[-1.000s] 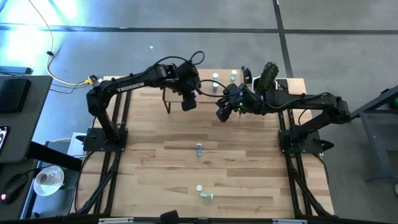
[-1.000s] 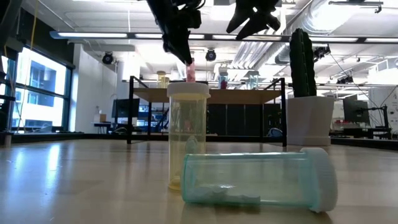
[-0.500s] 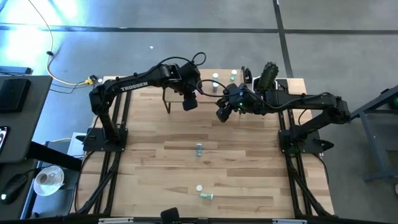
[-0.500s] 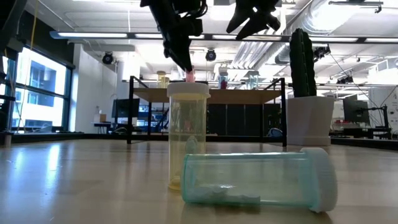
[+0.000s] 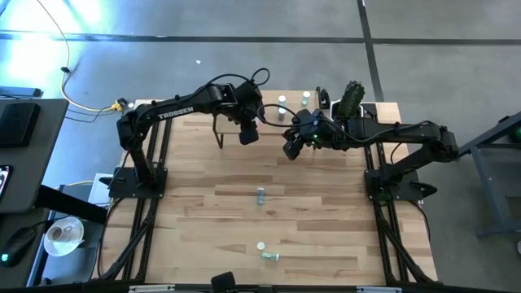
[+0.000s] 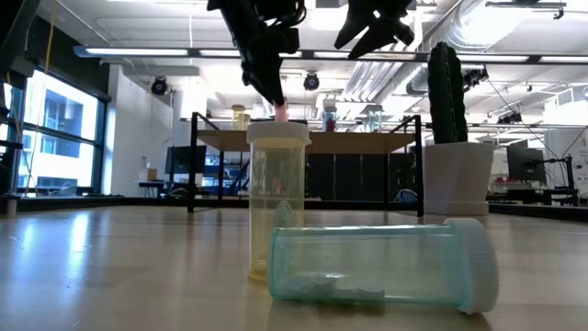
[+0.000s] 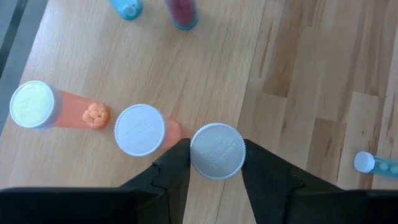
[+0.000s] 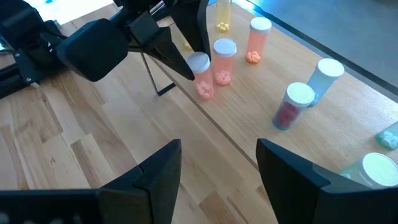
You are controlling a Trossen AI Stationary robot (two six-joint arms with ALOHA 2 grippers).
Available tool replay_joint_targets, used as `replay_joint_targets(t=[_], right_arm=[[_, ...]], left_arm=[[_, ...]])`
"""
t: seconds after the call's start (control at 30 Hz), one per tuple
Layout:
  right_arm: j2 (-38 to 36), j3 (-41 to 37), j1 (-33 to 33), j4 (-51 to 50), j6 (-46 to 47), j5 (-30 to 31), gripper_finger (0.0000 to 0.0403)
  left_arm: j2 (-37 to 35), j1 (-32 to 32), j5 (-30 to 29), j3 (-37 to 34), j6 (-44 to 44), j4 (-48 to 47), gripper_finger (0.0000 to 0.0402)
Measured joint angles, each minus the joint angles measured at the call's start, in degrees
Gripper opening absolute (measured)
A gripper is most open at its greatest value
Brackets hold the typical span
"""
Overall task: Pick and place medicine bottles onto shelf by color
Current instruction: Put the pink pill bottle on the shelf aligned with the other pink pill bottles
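Now pink bottle (image 7: 217, 151) between left pincer (image 7: 214, 163) fingers, on shelf (image 7: 87, 68)

I see a cactus (image 6: 446, 92) in its white pot (image 6: 457, 178) at the table's far right corner, and a yellow cable (image 5: 77, 94) on the floor.

Shelf (image 5: 269, 114) at the table's far edge, with bottles on it and before it.
You see the left gripper (image 7: 214, 163) over the shelf's left part, its fingers either side of a bottle (image 7: 217, 150) standing there; further bottles stand to its right, and two (image 5: 260, 194) (image 5: 269, 256) lie nearer on the table (image 5: 203, 212).
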Motion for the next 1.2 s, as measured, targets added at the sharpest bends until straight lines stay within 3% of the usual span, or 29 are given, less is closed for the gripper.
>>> replay_joint_targets(t=[1.2], right_arm=[[0.0,-0.02,0.02,-0.59,0.0,-0.02,0.02]], left_arm=[[-0.22,0.0,-0.19,-0.02,-1.07,1.93,0.014]])
